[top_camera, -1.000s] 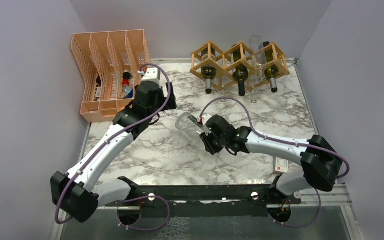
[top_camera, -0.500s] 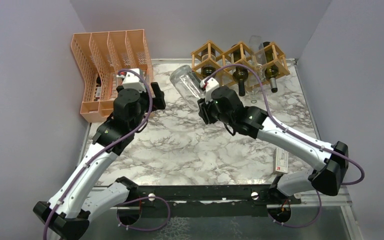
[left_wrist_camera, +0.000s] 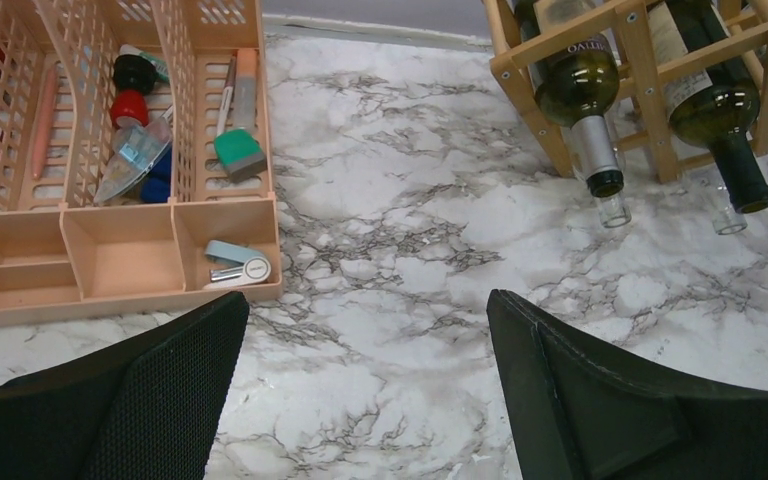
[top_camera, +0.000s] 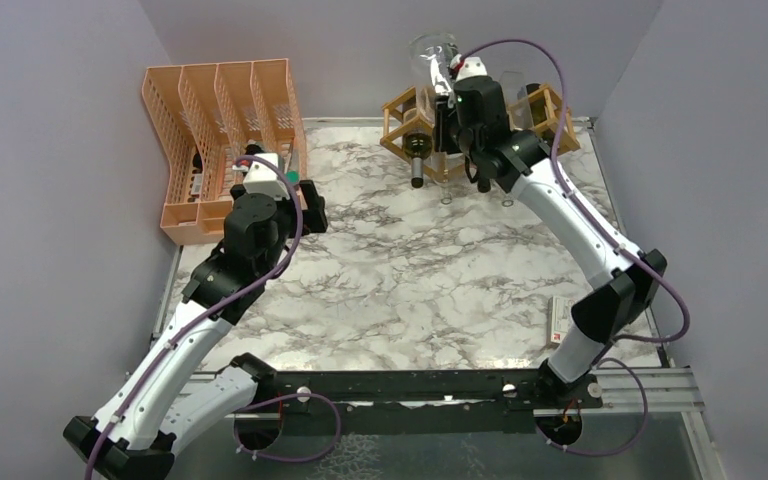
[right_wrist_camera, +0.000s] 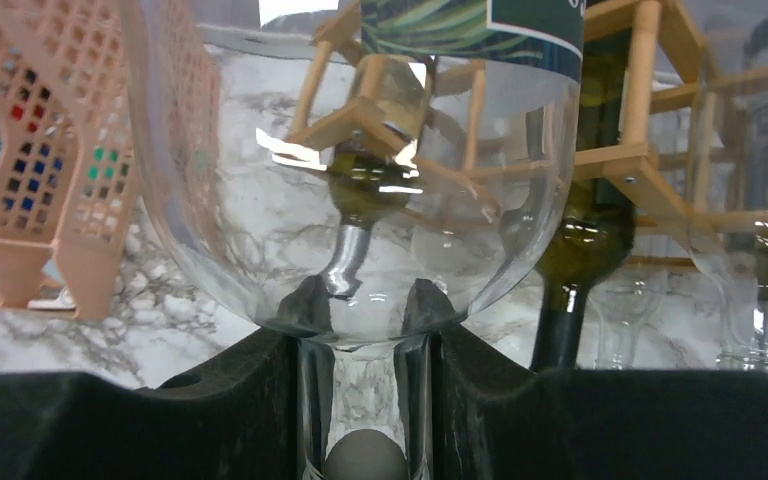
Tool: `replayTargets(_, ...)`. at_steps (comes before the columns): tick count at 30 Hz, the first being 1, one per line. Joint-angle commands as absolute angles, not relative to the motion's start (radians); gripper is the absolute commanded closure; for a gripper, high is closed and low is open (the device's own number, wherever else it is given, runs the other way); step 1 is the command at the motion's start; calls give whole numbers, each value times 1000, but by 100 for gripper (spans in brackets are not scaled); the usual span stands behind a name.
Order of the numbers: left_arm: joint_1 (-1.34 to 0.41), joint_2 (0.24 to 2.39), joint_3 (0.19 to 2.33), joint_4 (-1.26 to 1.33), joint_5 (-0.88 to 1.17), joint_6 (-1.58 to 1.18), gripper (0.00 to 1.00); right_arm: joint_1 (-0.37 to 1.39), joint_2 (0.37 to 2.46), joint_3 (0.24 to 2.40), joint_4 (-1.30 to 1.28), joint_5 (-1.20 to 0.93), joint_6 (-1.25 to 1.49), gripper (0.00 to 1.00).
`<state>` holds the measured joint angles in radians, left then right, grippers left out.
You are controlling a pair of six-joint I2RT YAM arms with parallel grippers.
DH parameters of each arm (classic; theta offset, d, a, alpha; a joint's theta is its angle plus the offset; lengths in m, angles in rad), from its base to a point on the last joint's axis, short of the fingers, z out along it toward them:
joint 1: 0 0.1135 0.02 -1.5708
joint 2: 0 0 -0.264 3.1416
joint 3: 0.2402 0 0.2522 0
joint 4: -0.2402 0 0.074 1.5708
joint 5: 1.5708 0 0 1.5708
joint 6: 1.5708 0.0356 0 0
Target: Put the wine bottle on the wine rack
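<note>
Grip: right gripper [right_wrist_camera: 365,345] clamped on the neck of the wine bottle [right_wrist_camera: 360,200], one finger on each side of the glass.
Bottle axis: runs straight out from the jaws, neck at the gripper, base end leading toward the back wall. It looks tilted base-up; exact angle unclear.
Bottle position: in the air over the left end of the wine rack [left_wrist_camera: 647,100], above the cells. Whether it touches the wood, cannot tell.
Rack: dark green bottles [left_wrist_camera: 585,85] lie in the cells, necks toward the near edge.
Left arm: left gripper [left_wrist_camera: 365,310] has its jaws spread wide with nothing between them, over the marble table [top_camera: 410,280], just beside the peach organizer [top_camera: 175,130].
Hidden: bottle mouth runs off the bottom of the right wrist view and the base off the top. In the top view the wrist body covers the right fingers, and the clear glass is faint against the wall.
</note>
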<state>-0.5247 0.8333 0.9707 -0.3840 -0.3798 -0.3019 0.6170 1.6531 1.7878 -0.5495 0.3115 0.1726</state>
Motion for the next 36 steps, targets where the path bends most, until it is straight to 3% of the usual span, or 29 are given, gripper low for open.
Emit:
replayTargets(1, -521, 827, 945, -343, -336, -296, 4, 558, 1719, 1954, -511, 356, 245, 99)
replayTargets(23, -520, 848, 901, -319, -284, -271, 2, 401, 2035, 2243, -708, 199, 370, 98)
replayTargets(30, -521, 854, 902, -317, -282, -271, 2, 381, 2065, 2238, -696, 168, 353, 85)
replayTargets(36, -520, 851, 899, -316, -285, -271, 2, 380, 2074, 2216, -697, 160, 350, 62)
